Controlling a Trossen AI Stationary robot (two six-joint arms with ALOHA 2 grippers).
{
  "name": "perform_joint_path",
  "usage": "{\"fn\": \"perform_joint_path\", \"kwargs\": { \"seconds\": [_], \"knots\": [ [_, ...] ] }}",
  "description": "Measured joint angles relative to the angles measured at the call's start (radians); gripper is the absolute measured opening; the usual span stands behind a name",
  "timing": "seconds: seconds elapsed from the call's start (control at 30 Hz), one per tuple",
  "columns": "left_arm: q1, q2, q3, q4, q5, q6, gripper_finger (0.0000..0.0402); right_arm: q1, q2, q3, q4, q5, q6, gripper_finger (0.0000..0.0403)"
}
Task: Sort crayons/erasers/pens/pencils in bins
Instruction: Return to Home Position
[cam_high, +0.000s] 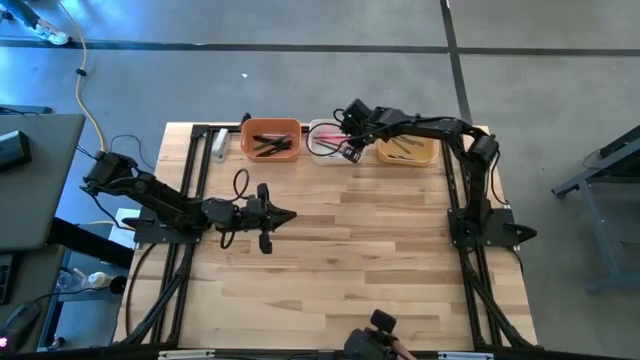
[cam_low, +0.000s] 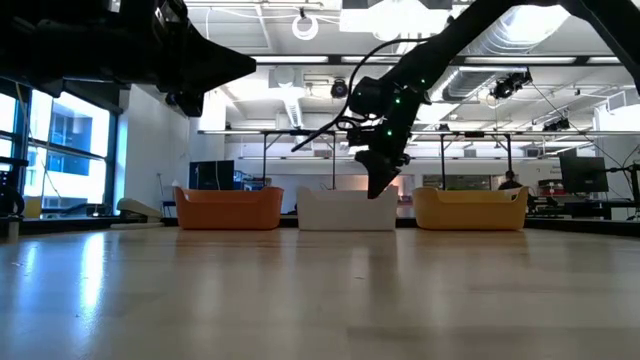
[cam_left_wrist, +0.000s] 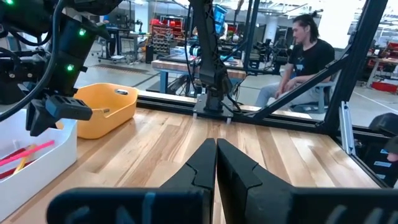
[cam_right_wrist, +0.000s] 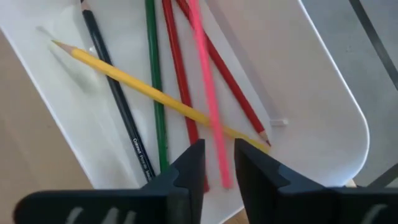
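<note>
Three bins stand in a row at the table's far edge: terracotta (cam_high: 270, 140) with dark sticks, white (cam_high: 322, 132), and yellow-orange (cam_high: 405, 150) with a few sticks. My right gripper (cam_right_wrist: 216, 163) hangs over the white bin (cam_right_wrist: 311, 93), pointing steeply down, fingers slightly apart. Yellow (cam_right_wrist: 124, 78), dark (cam_right_wrist: 115, 93), green (cam_right_wrist: 154, 81) and red (cam_right_wrist: 177, 81) pencils lie on the bin's floor. A blurred pink pencil (cam_right_wrist: 208, 93) runs from the bin up into the gap between the fingers. My left gripper (cam_high: 285, 215) waits shut and level over the table's left middle. My right gripper has the pink pencil's near end (cam_right_wrist: 222, 177) in the gap between its two fingers, which point down from above and lie along the pencil. The pencil is blurred, and I cannot tell whether either finger touches it.
A black frame (cam_high: 195, 180) borders the table's left, right and far sides. A small white object (cam_high: 219, 146) lies left of the terracotta bin. Bare wood spreads across the middle and near part of the table. A person (cam_left_wrist: 305, 56) sits beyond the table.
</note>
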Motion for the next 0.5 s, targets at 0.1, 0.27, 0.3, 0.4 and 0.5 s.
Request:
{"fn": "perform_joint_path", "kwargs": {
  "seconds": [0.1, 0.27, 0.3, 0.4, 0.5],
  "knots": [
    [0.001, 0.000, 0.000, 0.000, 0.000, 0.002, 0.0003, -0.001, 0.000, 0.000, 0.000, 0.000, -0.001, 0.0092],
    [0.032, 0.000, 0.000, -0.014, 0.003, 0.027, 0.0001, -0.001, -0.043, 0.000, -0.023, -0.001, -0.052, 0.0082],
    [0.045, -0.004, 0.000, -0.023, 0.012, 0.027, 0.0001, 0.001, -0.060, 0.000, -0.025, -0.003, -0.061, 0.0074],
    [0.095, -0.040, 0.000, -0.063, 0.093, 0.026, 0.0000, 0.006, -0.112, -0.017, 0.015, -0.056, -0.085, 0.0036],
    [0.150, -0.097, -0.001, -0.145, 0.189, 0.018, 0.0000, 0.007, -0.173, -0.107, 0.170, -0.159, -0.092, 0.0006]
  ]
}}
